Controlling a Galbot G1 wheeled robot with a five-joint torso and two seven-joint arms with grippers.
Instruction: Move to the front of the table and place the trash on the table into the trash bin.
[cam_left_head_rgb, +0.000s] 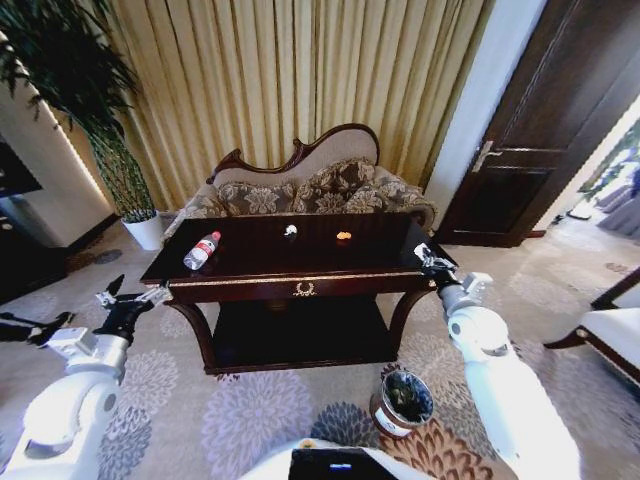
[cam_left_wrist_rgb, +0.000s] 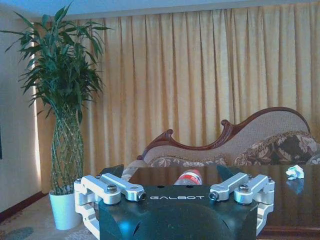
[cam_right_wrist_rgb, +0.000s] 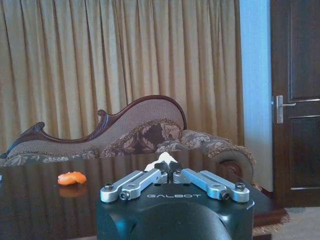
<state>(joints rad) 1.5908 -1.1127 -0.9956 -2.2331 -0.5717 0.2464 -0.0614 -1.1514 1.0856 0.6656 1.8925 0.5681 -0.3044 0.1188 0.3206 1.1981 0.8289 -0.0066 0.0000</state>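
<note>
The dark glossy table (cam_left_head_rgb: 262, 262) stands straight ahead. On its top lie the trash pieces: a clear bottle (cam_left_head_rgb: 201, 250) with a red cap at the left, a white crumpled scrap (cam_left_head_rgb: 291, 231) and a small orange scrap (cam_left_head_rgb: 344, 236) near the far edge. The round dark trash bin (cam_left_head_rgb: 403, 402) sits on the carpet at the table's front right, close to me. My left gripper (cam_left_head_rgb: 130, 295) is open, off the table's left front corner; its wrist view shows the bottle (cam_left_wrist_rgb: 189, 177) and white scrap (cam_left_wrist_rgb: 295, 172). My right gripper (cam_left_head_rgb: 425, 255) is shut at the table's right front corner, the orange scrap (cam_right_wrist_rgb: 72, 178) beyond it.
A patterned sofa (cam_left_head_rgb: 320, 190) stands behind the table before gold curtains. A tall plant in a white pot (cam_left_head_rgb: 146, 230) is at the back left. A dark door (cam_left_head_rgb: 530, 150) is at the right, and a chair (cam_left_head_rgb: 610, 330) at the right edge. Patterned carpet lies in front.
</note>
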